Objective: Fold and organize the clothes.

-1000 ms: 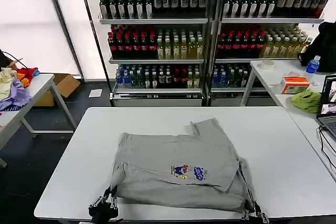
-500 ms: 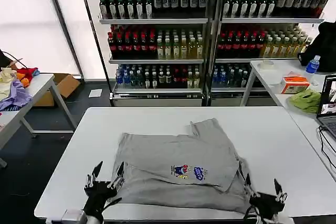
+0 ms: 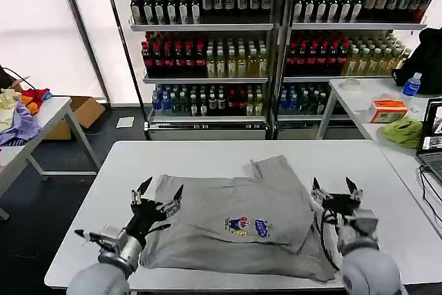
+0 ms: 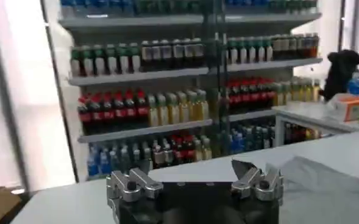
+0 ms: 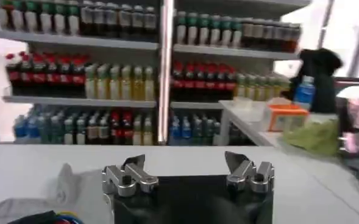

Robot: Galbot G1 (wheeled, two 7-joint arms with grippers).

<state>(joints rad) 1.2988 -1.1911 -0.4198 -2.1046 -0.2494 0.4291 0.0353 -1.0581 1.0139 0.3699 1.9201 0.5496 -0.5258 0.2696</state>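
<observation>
Both grippers lifted, shirt lying folded between them.
I see left gripper (image 3: 157,197) and right gripper (image 3: 335,193) spread wide, flanking the shirt (image 3: 235,215), gripping nothing.

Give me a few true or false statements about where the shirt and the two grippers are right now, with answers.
1. The grey shirt lies on the white table. True.
2. The left gripper holds a sleeve. False: its jaws are open and empty, above the shirt's left edge.
3. The right gripper has open jaws. True.
4. The shirt's chest print faces down. False: it shows on top.
5. The shirt hangs off the table's far edge. False: it lies near the front edge.
</observation>
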